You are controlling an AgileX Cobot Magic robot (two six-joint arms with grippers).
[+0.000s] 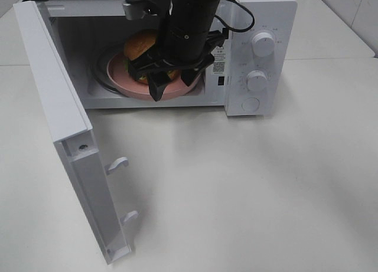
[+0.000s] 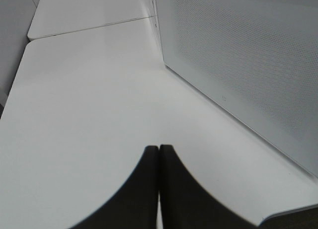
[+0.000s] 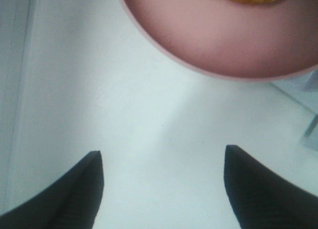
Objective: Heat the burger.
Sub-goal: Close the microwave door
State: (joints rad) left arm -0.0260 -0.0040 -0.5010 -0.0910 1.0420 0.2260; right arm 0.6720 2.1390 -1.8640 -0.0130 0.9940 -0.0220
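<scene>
Open microwave (image 1: 263, 24) on a white worktop (image 1: 236, 183), its door (image 1: 53, 95) swung fully aside; the burger (image 1: 139, 44) is seen on a pink plate (image 1: 120, 78) inside the cavity; the right pincer (image 1: 172, 88) is held at the cavity mouth, just in front of the plate rim and clear of it, its jaws spread wide with nothing between them; the left pincer (image 2: 159, 147) is shown with jaws pressed together and empty, over the worktop beside a white perforated panel (image 2: 248, 55).
</scene>
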